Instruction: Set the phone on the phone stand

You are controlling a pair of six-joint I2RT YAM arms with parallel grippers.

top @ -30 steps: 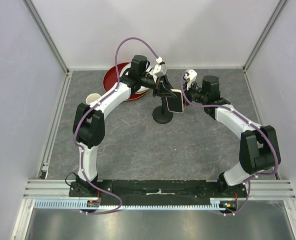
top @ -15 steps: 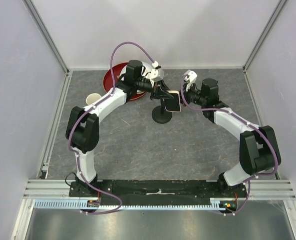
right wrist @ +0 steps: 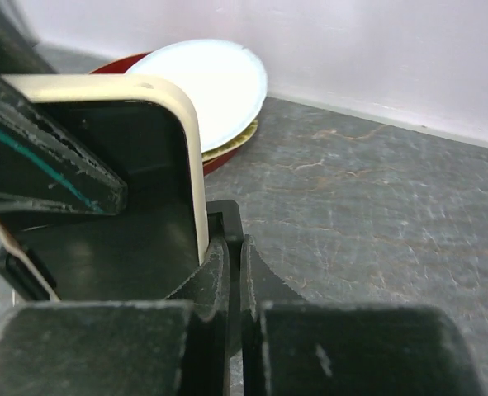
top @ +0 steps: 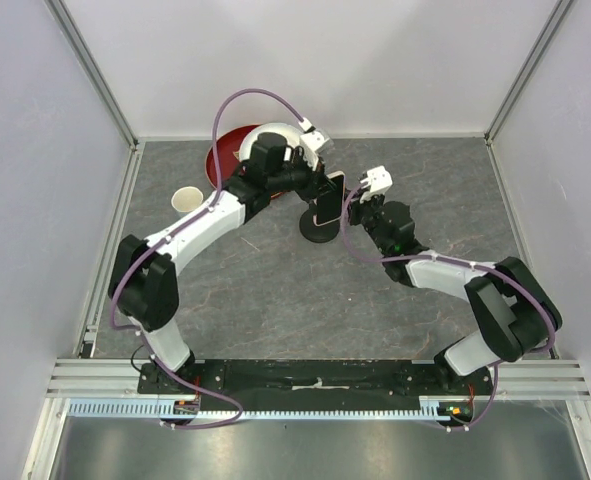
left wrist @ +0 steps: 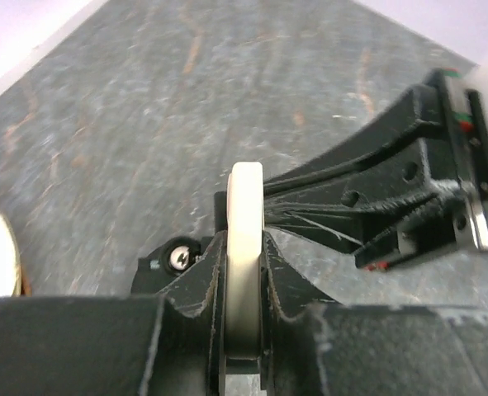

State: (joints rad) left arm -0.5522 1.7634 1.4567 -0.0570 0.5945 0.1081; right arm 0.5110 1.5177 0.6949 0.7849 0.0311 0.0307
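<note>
The phone (top: 327,197), black screen with a cream rim, stands upright over the phone stand (top: 318,230), whose round base rests on the grey floor. My left gripper (top: 313,183) is shut on the phone. In the left wrist view the cream edge (left wrist: 245,198) sits clamped between my fingers (left wrist: 201,276), with a black stand part and its screw (left wrist: 174,262) just behind. My right gripper (top: 352,206) is at the phone's right side. In the right wrist view its jaws are closed on nothing, next to the phone (right wrist: 149,157).
A red plate (top: 223,160) with a white plate (top: 275,135) on it lies at the back left, close behind the left gripper; the white plate also shows in the right wrist view (right wrist: 206,82). A small cream cup (top: 186,199) stands at the left. Walls enclose the table.
The left gripper has moved left and down. The phone went from tilted at the stand's upper right to upright over it. The right arm's elbow has dropped low.
</note>
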